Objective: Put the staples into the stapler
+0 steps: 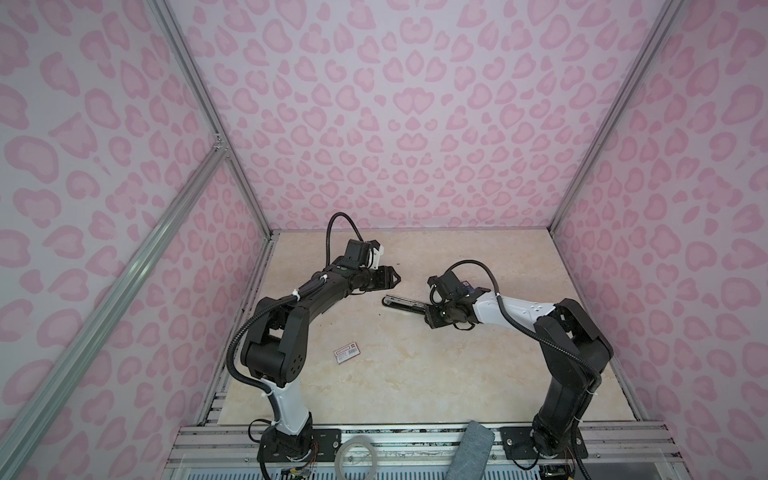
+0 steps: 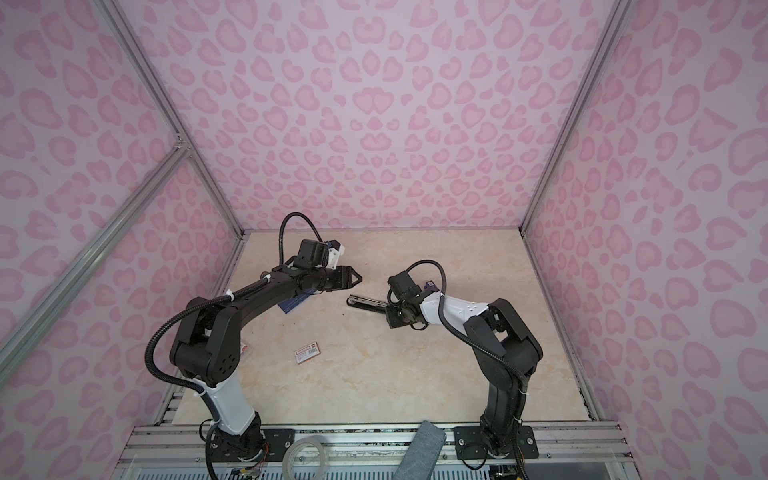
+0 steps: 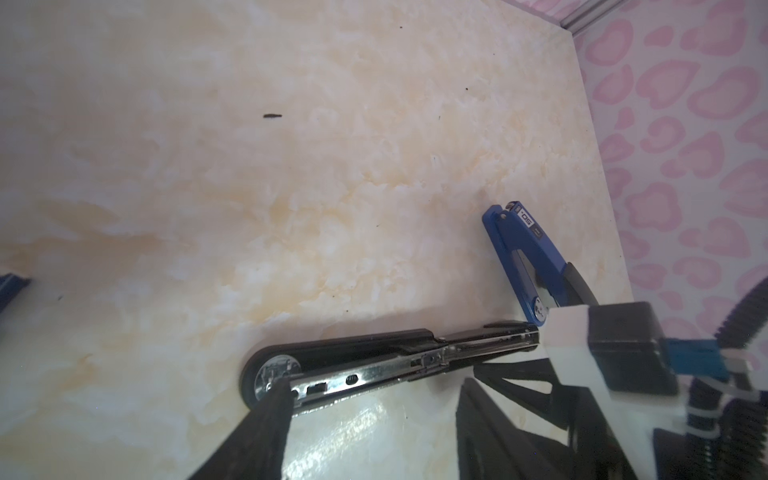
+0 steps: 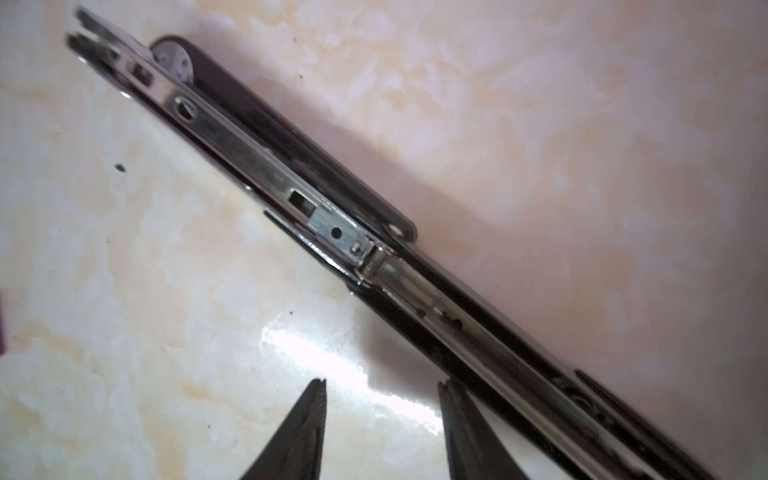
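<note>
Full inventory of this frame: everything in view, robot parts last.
stapler: two, one with black base and silver rail, one blue, middle of the table
box: one, white with red label, near side of the table
small packet: one, white and red, mostly hidden behind the left arm
booklet: one, dark blue, mostly hidden under the left arm
tape roll: one, clear, front rail
pad: one, grey, front rail
table: one, cream marble
staples: none visible loose
left tool: one, black, open, near the black stapler's front end
right tool: one, black, open, beside the black stapler's rail
</note>
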`<state>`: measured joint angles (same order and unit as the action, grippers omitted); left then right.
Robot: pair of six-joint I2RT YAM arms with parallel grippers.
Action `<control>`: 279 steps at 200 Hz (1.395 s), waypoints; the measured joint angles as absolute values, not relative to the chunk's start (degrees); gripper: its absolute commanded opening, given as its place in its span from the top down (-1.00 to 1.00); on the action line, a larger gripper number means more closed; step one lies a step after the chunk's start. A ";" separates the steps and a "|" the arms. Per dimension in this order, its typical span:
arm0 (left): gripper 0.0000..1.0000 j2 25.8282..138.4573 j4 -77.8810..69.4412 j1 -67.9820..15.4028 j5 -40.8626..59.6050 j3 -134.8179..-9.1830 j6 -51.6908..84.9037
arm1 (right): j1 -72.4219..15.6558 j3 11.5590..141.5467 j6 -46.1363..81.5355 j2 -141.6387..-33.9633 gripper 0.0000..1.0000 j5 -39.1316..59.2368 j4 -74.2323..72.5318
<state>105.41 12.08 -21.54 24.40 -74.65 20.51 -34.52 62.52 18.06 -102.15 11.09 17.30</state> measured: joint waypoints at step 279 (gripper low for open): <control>-0.36 123.85 27.35 -37.89 11.25 -91.98 -34.50 | -22.39 34.06 24.88 -61.06 -0.14 20.64 14.41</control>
